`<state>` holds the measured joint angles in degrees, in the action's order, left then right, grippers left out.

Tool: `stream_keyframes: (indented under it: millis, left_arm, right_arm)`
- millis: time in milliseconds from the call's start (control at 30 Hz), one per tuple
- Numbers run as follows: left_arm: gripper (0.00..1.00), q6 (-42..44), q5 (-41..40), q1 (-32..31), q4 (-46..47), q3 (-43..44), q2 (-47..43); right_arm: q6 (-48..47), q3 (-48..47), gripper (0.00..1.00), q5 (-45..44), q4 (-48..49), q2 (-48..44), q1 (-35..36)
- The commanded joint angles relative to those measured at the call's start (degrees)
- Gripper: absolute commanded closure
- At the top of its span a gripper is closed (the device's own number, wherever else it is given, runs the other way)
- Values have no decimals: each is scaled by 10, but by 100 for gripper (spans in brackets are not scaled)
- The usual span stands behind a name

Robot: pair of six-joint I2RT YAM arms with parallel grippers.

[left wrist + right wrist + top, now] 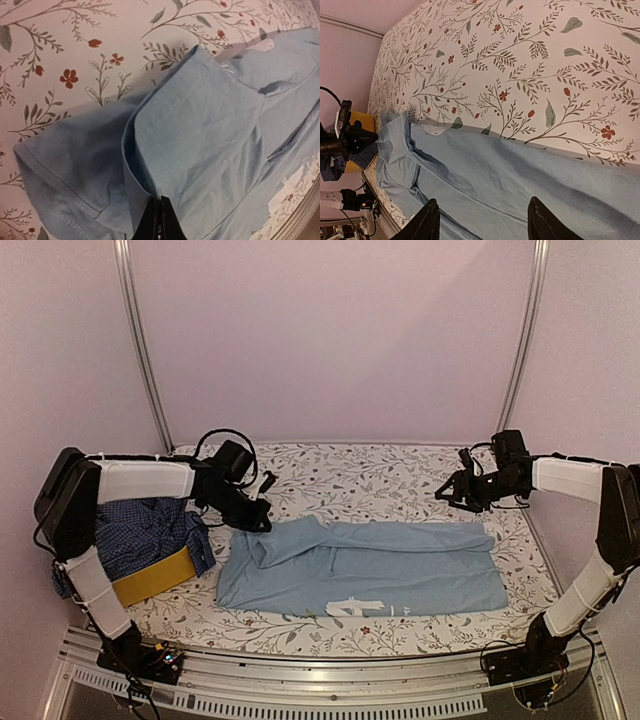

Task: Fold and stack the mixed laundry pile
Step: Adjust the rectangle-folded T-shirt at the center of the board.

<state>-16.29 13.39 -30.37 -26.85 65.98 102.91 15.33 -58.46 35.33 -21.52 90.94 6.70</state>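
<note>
The light blue cotton T-shirt with a white print (pixel 365 565) lies spread across the middle of the desk, its length running left to right and the print toward the near edge. Its left end is rumpled, with a sleeve folded back over the body.

The left pincer (pixel 262 522) comes down at that rumpled far-left corner. In the wrist view its black fingertips (pixel 159 222) are pressed hard together right where a crease of the sleeve runs in. I cannot tell whether cloth is actually caught between them. That arm rises from its base at the near left corner to a high elbow, and its white-sleeved forearm reaches level to the right, wrist tipped downward.

The right pincer (pixel 452 490) hangs just beyond the shirt's far right corner with its jaws well apart and nothing between them. From its own camera the two fingers (pixel 427 220) frame blue cloth below. Its arm mirrors the other: base at the near right, elbow out to the side, forearm pointing left.

Off to the left, one navy-and-white checked shirt (pixel 140 530) is heaped in one yellow fabric basket (pixel 155 578). One white table cover printed with leaves and small red flowers (pixel 350 475) lies under everything.

That makes two arms, one spread shirt and one heaped shirt.
</note>
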Motion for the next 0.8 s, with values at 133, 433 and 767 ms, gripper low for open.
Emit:
stream_keyframes:
  millis: [133, 433, 767]
  left_arm:
    - [100, 86, 26, -103, 1, -56, -107]
    - [100, 151, 16, -224, 19, -155, -180]
    - [49, 200, -51, -279, -33, -115, -167]
  right_arm:
    - [-9, -11, 42, 30, 0, 9, 1]
    - [-14, 0, 42, 39, -3, 7, 2]
    - [-22, 7, 42, -1, -44, -17, -12]
